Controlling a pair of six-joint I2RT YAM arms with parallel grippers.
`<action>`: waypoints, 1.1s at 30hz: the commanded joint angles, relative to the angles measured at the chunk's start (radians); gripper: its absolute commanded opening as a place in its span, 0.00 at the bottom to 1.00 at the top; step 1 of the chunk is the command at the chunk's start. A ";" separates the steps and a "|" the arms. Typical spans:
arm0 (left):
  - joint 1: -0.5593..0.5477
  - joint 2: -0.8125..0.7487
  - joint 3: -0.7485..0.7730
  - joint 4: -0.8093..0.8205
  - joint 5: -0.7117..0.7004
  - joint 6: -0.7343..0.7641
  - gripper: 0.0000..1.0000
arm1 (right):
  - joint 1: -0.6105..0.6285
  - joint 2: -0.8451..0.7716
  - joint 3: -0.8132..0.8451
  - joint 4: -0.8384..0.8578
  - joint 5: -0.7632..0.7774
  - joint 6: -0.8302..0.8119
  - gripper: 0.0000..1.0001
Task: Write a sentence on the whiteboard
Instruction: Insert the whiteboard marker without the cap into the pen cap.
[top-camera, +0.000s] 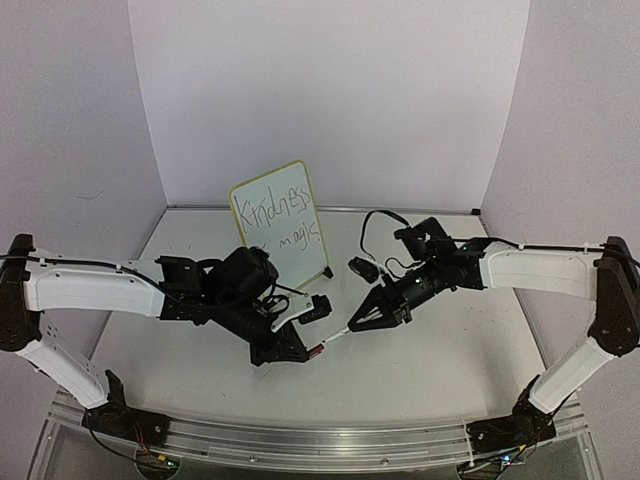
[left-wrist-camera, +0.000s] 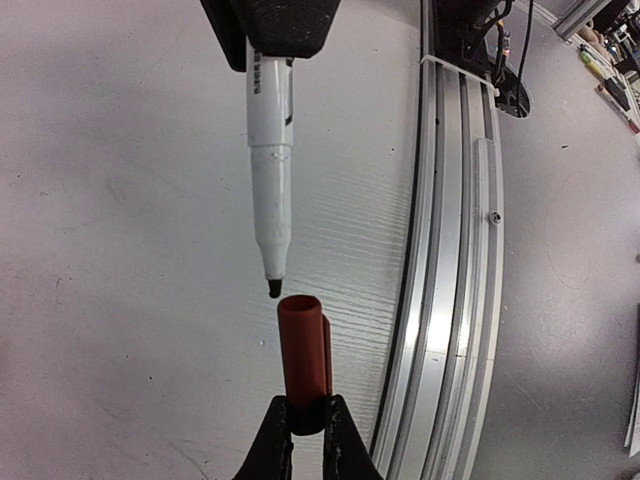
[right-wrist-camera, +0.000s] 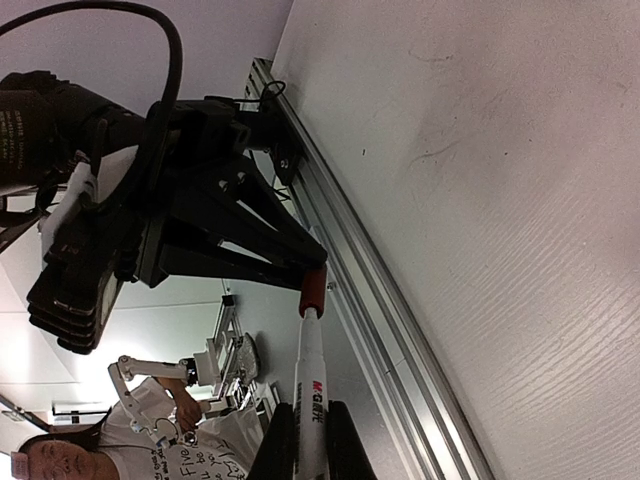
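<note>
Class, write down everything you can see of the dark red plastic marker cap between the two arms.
The dark red plastic marker cap is a short tube with a clip ridge along one side. The left gripper pinches its closed end; its open mouth faces the black tip of the white marker in the right gripper, a small gap between them.

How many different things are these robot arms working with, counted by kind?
whiteboard: 1
marker, held in the right claw: 1
red cap, held in the left claw: 1
Total: 3
</note>
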 joint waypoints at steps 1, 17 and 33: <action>-0.004 0.007 0.032 0.013 0.003 0.006 0.00 | 0.010 0.013 0.030 0.015 -0.015 -0.018 0.00; -0.004 0.003 0.030 0.018 -0.003 0.004 0.00 | 0.020 0.024 0.017 0.014 -0.023 -0.020 0.00; -0.004 -0.007 0.028 0.018 -0.009 0.007 0.00 | 0.052 0.050 0.041 0.016 -0.034 -0.024 0.00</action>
